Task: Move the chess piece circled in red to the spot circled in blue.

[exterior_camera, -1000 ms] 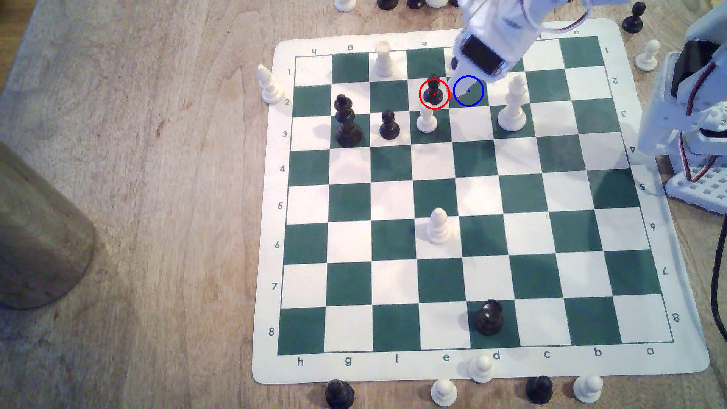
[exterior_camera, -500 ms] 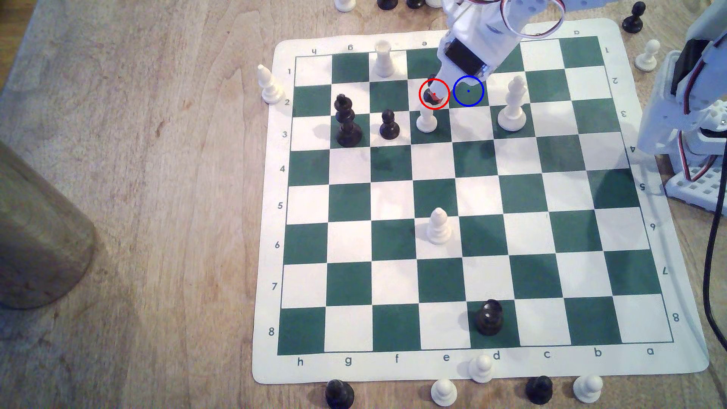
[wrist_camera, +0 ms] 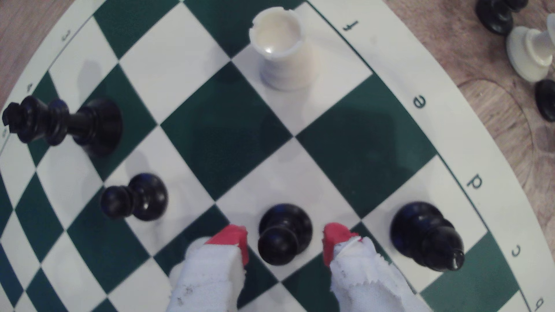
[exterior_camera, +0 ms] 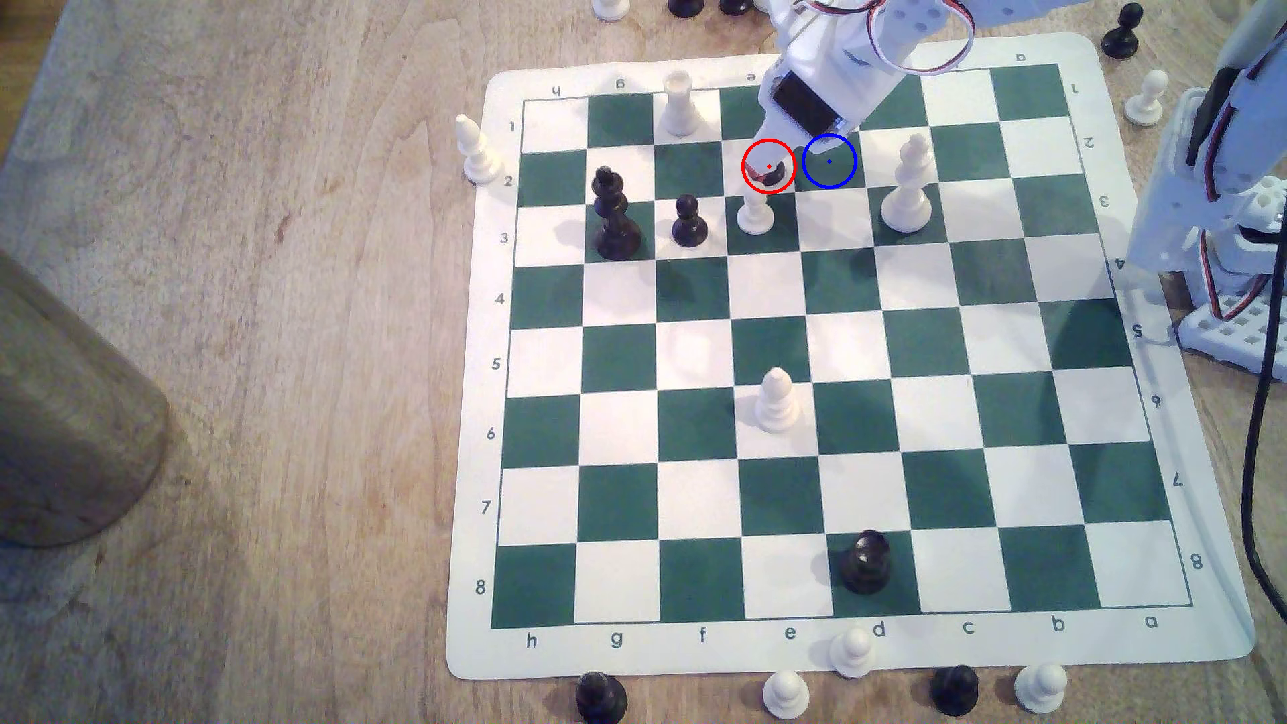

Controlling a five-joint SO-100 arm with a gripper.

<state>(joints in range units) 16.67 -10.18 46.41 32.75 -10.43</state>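
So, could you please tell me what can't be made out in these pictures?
- Pawn, exterior view: the gripper covers all but its base.
- Blue-circled spot, exterior view: the arm hides its upper part.
- Grip contact, wrist view: red fingertips flank the pawn with gaps; height above the board unclear.

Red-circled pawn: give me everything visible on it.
The pawn is small, glossy black, plastic-looking, with a ball head, narrow neck and flared round base. It stands upright on its white square inside the red circle, partly covered by the arm in the exterior view. The open gripper straddles it, red-tipped fingers on either side, gaps visible, not touching.
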